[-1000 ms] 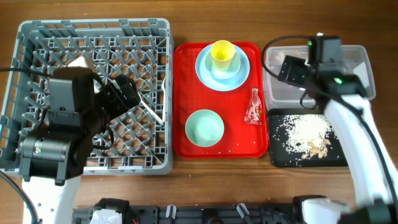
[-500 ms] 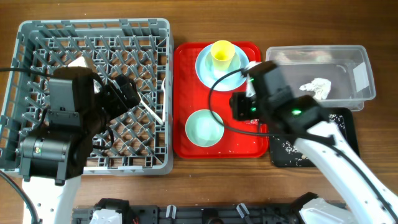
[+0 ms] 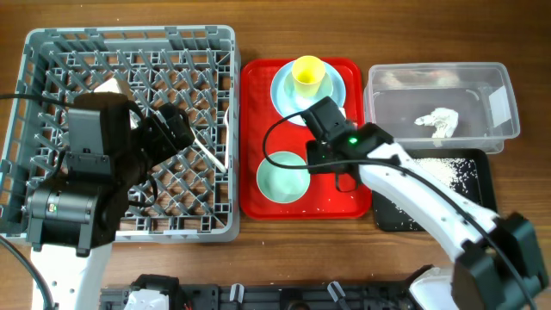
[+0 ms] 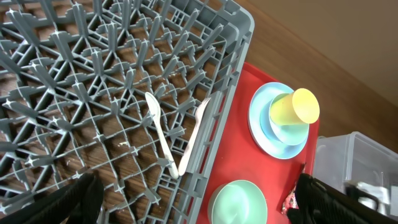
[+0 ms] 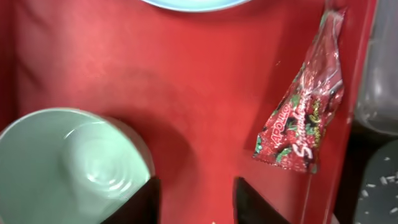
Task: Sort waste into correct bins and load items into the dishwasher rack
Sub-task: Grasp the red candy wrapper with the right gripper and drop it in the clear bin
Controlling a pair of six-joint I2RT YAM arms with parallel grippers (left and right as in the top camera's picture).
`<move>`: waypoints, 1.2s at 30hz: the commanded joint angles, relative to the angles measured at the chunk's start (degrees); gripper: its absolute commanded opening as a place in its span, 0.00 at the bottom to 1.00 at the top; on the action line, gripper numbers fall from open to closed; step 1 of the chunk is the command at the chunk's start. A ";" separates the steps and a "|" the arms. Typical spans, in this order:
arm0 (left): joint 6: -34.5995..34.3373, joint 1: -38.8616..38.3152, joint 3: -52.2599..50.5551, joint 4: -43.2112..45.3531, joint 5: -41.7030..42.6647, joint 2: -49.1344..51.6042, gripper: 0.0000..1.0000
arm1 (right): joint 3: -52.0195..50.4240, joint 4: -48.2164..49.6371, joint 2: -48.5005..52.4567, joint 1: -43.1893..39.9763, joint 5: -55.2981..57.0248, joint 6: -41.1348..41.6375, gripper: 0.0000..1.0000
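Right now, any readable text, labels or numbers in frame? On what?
red wrapper: printed lettering shows in the right wrist view, too blurred to quote.
white label on the clear tub: too small to read.
No other text, number or sign visible.

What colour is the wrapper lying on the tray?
The wrapper is red with green and white print, clearest in the right wrist view.
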 commanded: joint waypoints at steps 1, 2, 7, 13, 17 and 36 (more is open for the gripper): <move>-0.17 0.37 0.17 0.13 0.46 -0.09 1.00 | -0.24 0.24 4.00 0.17 7.78 4.92 0.31; -0.17 0.37 0.17 0.13 0.48 -0.09 1.00 | -0.24 0.24 4.76 0.17 9.86 6.71 0.31; -0.17 0.37 0.17 0.13 0.48 -0.09 1.00 | -0.24 0.35 8.00 -0.02 19.39 11.98 0.33; -0.17 0.37 0.17 0.13 0.48 -0.09 1.00 | -0.24 1.79 10.95 -2.47 20.44 12.74 0.34; -0.17 0.37 0.17 0.13 0.46 -0.09 1.00 | -0.24 5.55 13.38 -4.44 20.41 12.76 0.34; -0.17 0.37 0.17 0.13 0.46 -0.09 1.00 | -0.26 12.59 17.49 -4.87 21.16 9.66 0.38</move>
